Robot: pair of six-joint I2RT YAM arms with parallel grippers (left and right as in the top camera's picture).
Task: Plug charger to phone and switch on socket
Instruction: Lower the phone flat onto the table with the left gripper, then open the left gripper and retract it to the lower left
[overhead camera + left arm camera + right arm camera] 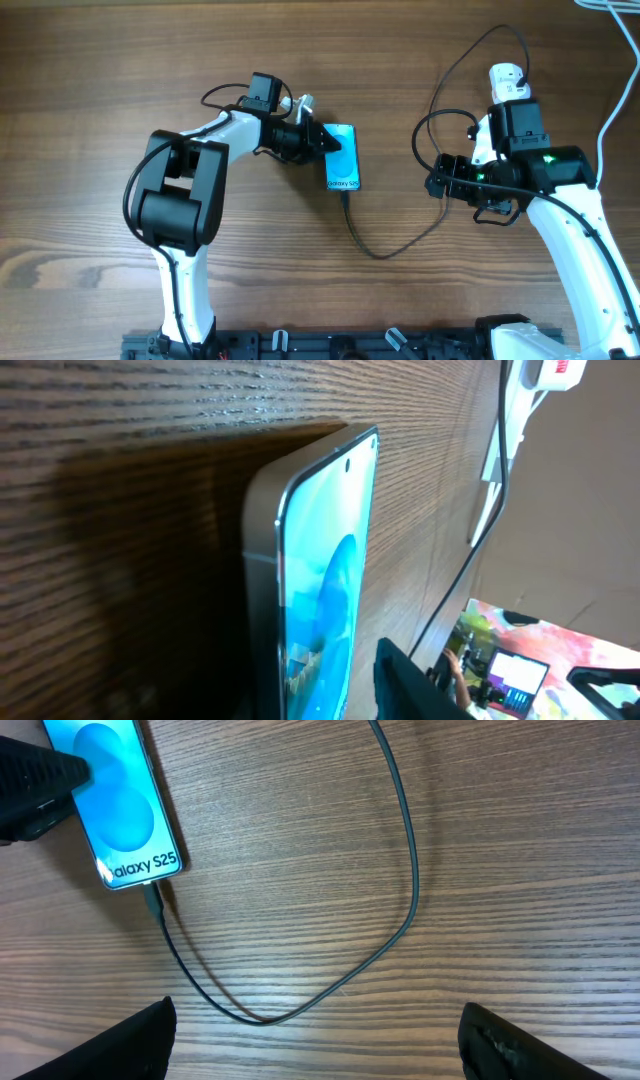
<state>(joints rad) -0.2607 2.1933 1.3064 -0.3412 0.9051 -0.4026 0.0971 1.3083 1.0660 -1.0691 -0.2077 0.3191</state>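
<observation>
Since left fingers (40,778) touch the phone (120,815) (grip unclear; right fingers (125,1040) apart), withdrawal could drag it, unseating the charger (411,870).

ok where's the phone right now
In the overhead view the phone is slightly raised near the middle of the table, at the tip of the left gripper, with the charger plug at its near end.
</observation>
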